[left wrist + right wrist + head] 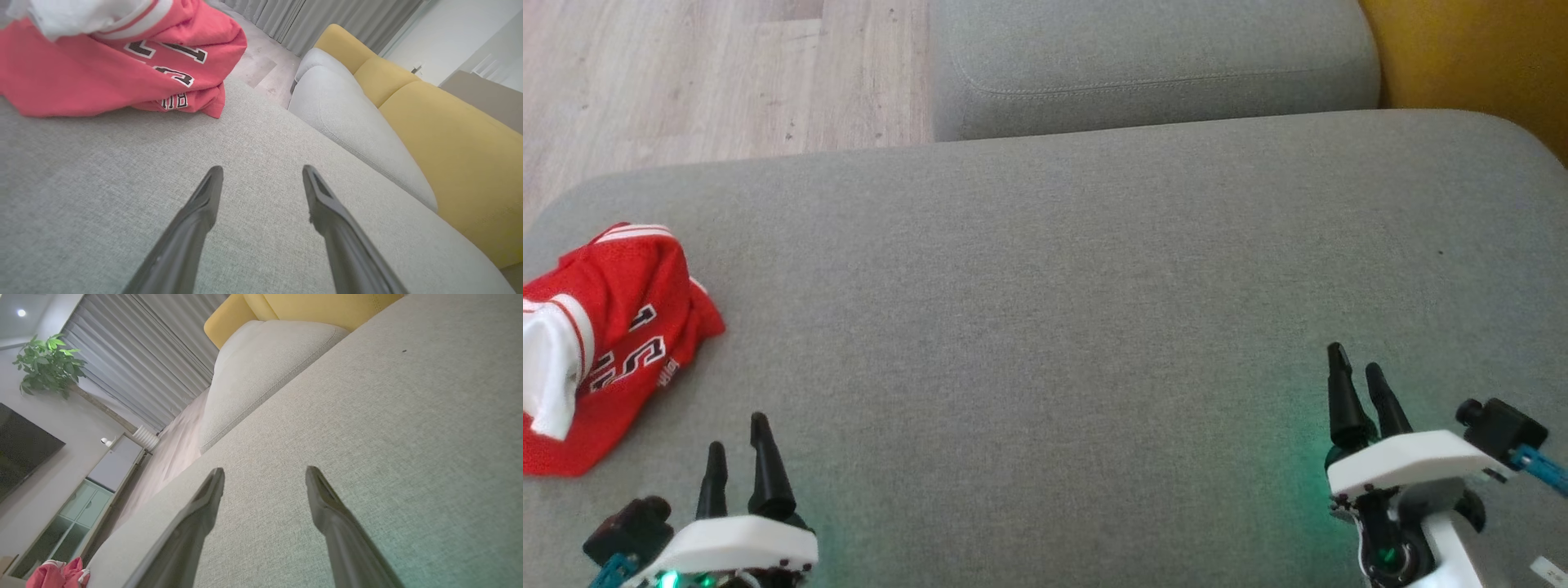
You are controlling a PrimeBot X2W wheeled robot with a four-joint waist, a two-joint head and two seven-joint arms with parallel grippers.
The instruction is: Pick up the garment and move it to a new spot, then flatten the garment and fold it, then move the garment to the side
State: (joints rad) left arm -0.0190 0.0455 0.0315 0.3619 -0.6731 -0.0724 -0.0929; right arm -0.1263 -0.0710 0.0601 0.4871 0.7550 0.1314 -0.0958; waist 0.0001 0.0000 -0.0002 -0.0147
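both jaws released and empty — i've parked the left gripper [737,445] and right gripper [1357,367] low over the sofa [1094,269]; red jersey [613,327] sits bunched just outside the left jaws — nearest reach.

The red garment [645,269] carries black, white-edged block characters; one reads as a 1; the rest are broken by folds. Small lettering near its edge is illegible.
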